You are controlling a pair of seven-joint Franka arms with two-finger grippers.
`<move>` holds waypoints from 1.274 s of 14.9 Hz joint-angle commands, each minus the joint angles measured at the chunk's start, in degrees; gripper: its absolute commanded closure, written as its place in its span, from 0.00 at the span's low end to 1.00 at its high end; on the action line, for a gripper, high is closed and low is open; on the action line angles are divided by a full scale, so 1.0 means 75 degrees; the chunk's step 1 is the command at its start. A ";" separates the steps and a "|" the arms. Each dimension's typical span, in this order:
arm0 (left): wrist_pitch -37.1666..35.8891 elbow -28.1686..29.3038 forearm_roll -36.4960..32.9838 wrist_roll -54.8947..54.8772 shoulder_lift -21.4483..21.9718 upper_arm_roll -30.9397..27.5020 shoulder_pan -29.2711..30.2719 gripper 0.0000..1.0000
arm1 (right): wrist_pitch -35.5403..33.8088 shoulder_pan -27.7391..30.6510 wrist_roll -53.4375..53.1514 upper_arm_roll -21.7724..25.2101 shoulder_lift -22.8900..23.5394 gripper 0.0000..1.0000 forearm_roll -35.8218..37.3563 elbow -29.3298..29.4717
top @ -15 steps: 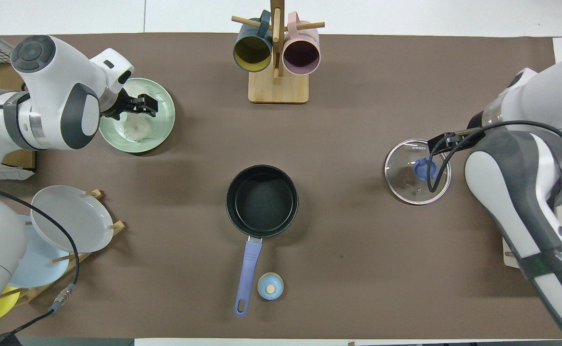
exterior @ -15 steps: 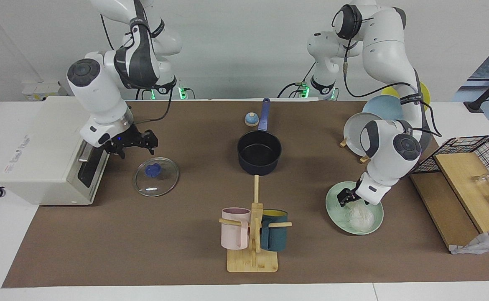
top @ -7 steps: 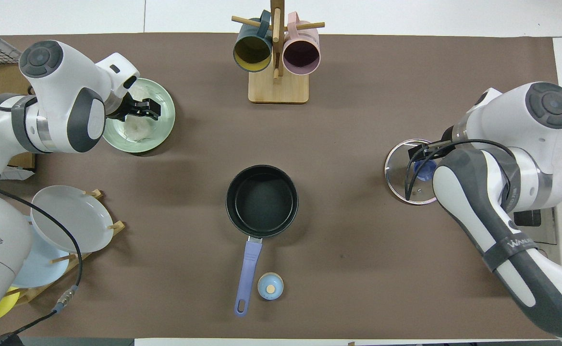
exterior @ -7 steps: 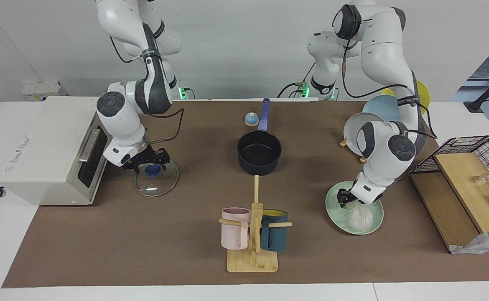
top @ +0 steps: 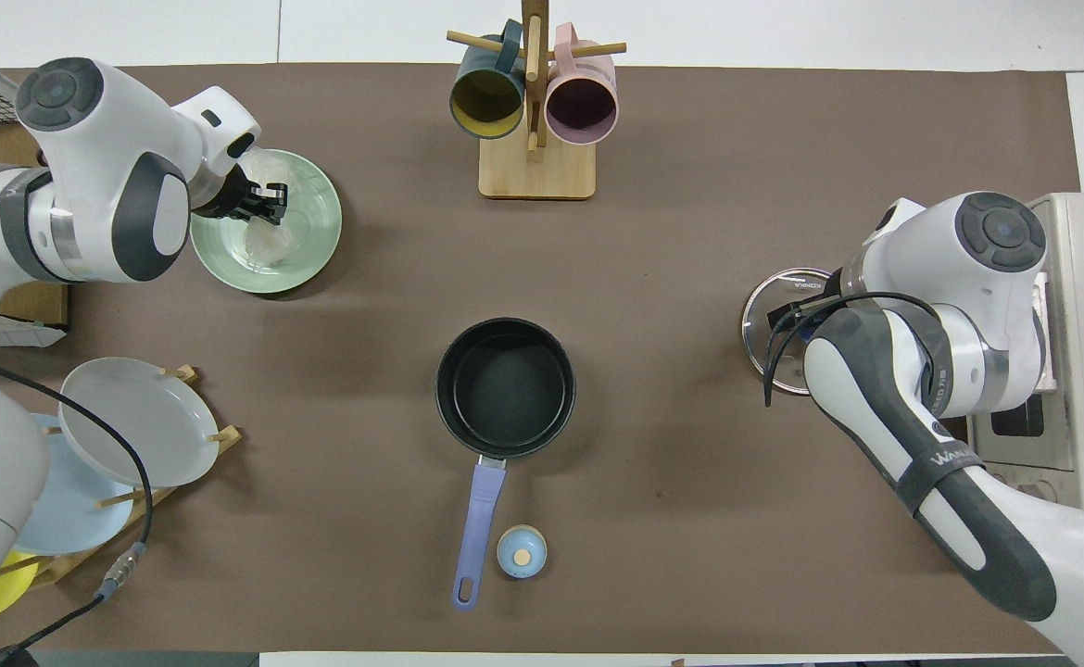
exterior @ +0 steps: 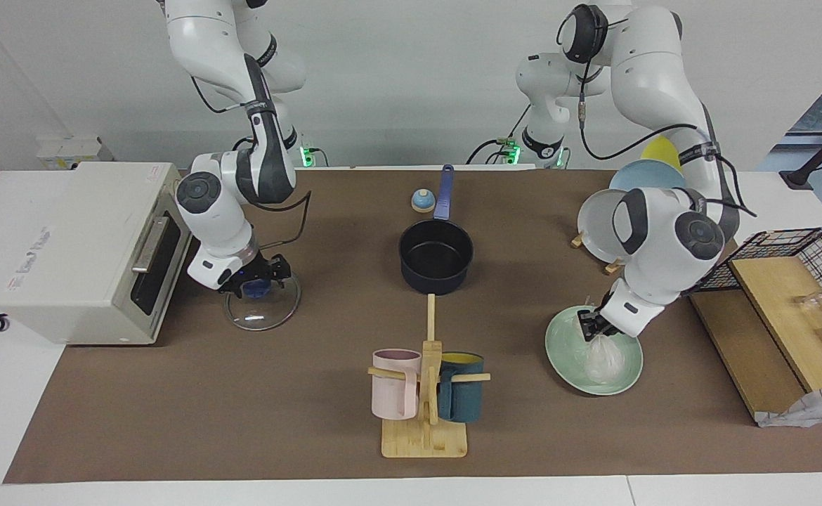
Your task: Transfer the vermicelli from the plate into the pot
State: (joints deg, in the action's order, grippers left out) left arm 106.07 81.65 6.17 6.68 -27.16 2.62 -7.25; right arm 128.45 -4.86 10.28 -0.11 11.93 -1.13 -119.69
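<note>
The pale mint-green plate (exterior: 562, 355) (top: 320, 218) lies toward the left arm's end of the table. My left gripper (exterior: 591, 325) (top: 262, 200) is just over it, shut on the whitish vermicelli (exterior: 605, 360) (top: 269, 243), which stretches from the fingers down to the plate. I cannot tell two nests apart. The dark navy pot (exterior: 435, 256) (top: 505, 387) stands empty mid-table, its blue handle (top: 479, 519) pointing toward the robots. My right gripper (exterior: 260, 275) is low over a glass lid (exterior: 262, 309) (top: 769, 320), fingers open on either side of its blue knob.
A wooden mug rack (exterior: 425, 429) with pink and teal mugs stands farther from the robots than the pot. A dish rack with a grey plate (exterior: 594, 221) stands nearer than the mint plate. A toaster oven (exterior: 81, 246), a wire basket (exterior: 790, 256) and a small blue knob-like piece (exterior: 423, 202) are also there.
My left gripper has closed on the vermicelli and risen a little, pulling it up. My right arm has lowered over the glass lid's knob.
</note>
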 commanded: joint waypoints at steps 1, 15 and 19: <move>-0.1762 -0.0467 0.0361 0.1552 0.0854 0.0001 -0.0496 1.00 | 0.0159 0.0085 0.0340 -0.0020 -0.0068 0.02 -0.0073 -0.0155; 0.1782 0.4266 0.0830 0.4723 0.2464 0.0236 -0.4025 1.00 | -0.0939 0.0003 0.0680 -0.0020 0.0038 0.44 -0.0073 0.0745; 0.2708 0.4254 0.0818 0.4548 0.1841 0.0225 -0.3932 1.00 | -0.2169 -0.0009 0.0668 -0.0032 -0.0021 0.59 -0.0061 0.1682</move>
State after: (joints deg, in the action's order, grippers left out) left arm 123.10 113.11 11.15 42.74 -11.44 4.54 -37.07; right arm 117.67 -5.14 13.78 -0.20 11.86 -1.11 -111.89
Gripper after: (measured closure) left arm 0.753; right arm 0.335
